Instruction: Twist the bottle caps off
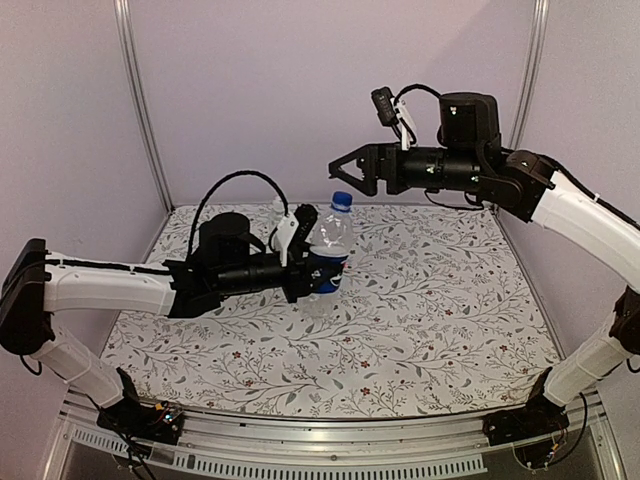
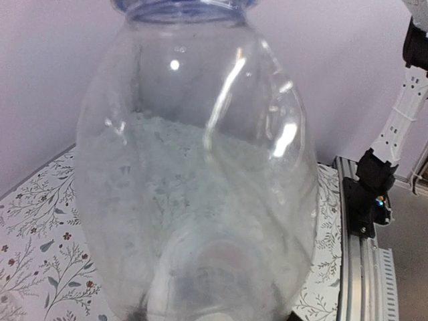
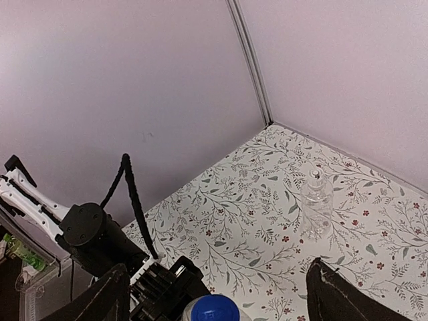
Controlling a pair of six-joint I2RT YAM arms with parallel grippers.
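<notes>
Left gripper (image 1: 322, 272) is closed around the labelled waist of the Pepsi bottle (image 1: 332, 235), which is held upright in the air above the middle of the bench (image 1: 450, 300). I only get that grasp from the top view. My left wrist camera is almost filled by the bottle's clear body, with the bench pattern showing straight through it. Whether anything is inside I cannot tell.

The blue cap (image 1: 342, 200) sits on the neck. The right gripper (image 1: 342, 170) hangs just above it, at about 12 o'clock from the cap in the top view, apart from it, jaws spread wide. The right wrist view agrees: its dark fingers (image 3: 110, 297) frame the two bottom corners, with the cap low between them at 6 o'clock.

That view alone shows me the plain bottle (image 3: 315, 204) clearly. It stands upright on the bench toward 3 o'clock, white cap (image 3: 314, 174) on, well apart from both grippers.
</notes>
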